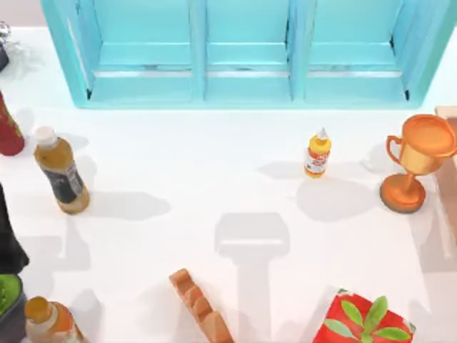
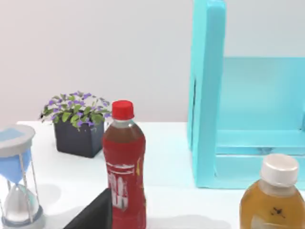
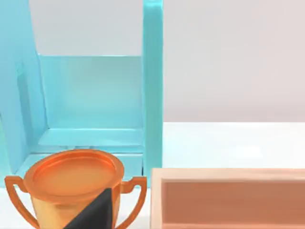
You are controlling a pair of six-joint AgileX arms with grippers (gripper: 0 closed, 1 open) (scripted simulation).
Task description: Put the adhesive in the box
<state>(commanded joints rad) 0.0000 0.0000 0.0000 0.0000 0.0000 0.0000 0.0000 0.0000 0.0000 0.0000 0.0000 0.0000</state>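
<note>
The adhesive (image 1: 318, 152), a small yellow bottle with a white pointed cap and a red-and-white label, stands upright right of the table's middle, in front of the turquoise shelf. The box (image 1: 448, 179) is a pale wooden open tray at the table's right edge; its rim (image 3: 228, 175) is close in the right wrist view. My left arm (image 1: 8, 239) is a dark shape at the left edge, and a dark part of its gripper (image 2: 93, 214) shows in the left wrist view. A dark part of my right gripper (image 3: 93, 210) shows before the trophy. Both are far from the adhesive.
An orange trophy (image 1: 414, 168) stands between the adhesive and the box. A brown-liquid bottle (image 1: 61, 171) and a red bottle (image 1: 7, 128) stand at the left. At the front are a wooden block piece (image 1: 200, 307), a red leaf-printed box (image 1: 364, 318) and an orange bottle (image 1: 48, 320).
</note>
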